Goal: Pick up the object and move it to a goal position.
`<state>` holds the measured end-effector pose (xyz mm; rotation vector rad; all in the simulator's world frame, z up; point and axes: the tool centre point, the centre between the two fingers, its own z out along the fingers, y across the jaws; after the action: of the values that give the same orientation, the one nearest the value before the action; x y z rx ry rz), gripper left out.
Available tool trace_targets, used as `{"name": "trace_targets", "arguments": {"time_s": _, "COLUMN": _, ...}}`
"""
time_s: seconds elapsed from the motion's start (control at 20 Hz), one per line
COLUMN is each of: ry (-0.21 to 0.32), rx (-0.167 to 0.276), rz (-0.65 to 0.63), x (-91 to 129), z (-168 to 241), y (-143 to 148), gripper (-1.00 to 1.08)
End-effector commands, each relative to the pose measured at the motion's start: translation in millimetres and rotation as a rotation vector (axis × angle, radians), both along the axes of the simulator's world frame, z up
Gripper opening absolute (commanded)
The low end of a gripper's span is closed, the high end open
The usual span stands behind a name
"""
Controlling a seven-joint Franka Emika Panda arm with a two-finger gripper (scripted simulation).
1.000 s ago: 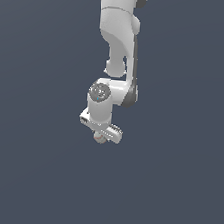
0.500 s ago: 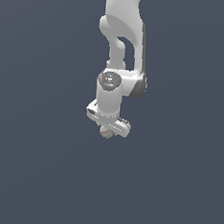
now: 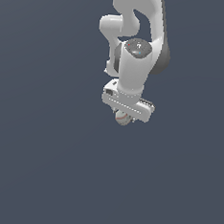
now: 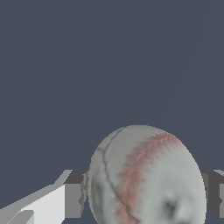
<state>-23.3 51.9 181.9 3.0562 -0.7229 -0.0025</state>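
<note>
Gripper point(image 3: 123, 118) status: clamped on the small off-white ball with thin red stitch lines point(image 3: 122, 118), which sits directly under my white hand housing in the exterior view. Working from largest to smallest, the first item is my white arm point(image 3: 135, 34), which descends from the top of the exterior view with the hand pointing downward, an attitude that keeps the load hanging beneath the wrist. Around it lies only a uniform dark grey-blue background point(image 3: 38, 155); no surface edge and no goal marker shows in either view, so I cannot state how far the carry has progressed. Next, the two grey finger pads point(image 4: 73, 194): in the wrist view one pad presses each side of the ball point(image 4: 146, 177), and no gap is visible between pad and ball, so I judge the grip to be a squeeze across the widest section. Such a hold suits a round item, since contact off the widest section would tend to push it out of the jaws. Risk assessment: the ball is smooth and round, so abrupt motion could roll it free.
</note>
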Motion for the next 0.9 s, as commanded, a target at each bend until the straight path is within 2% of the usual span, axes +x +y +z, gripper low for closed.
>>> {"name": "trace_targets", "arguments": {"time_s": 0.0, "ry": -0.002, "rx": -0.001, "rz": 0.0, "x": -6, "z": 27, "y": 19, "gripper": -1.0}}
{"name": "trace_targets", "arguments": {"time_s": 0.5, "ry": -0.002, "rx": -0.002, "rz": -0.001, "x": -29, "z": 127, "y": 91, "gripper": -1.0}}
{"name": "trace_targets", "arguments": {"time_s": 0.85, "ry": -0.002, "rx": -0.001, "rz": -0.001, "x": -39, "z": 177, "y": 128, "gripper": -1.0}}
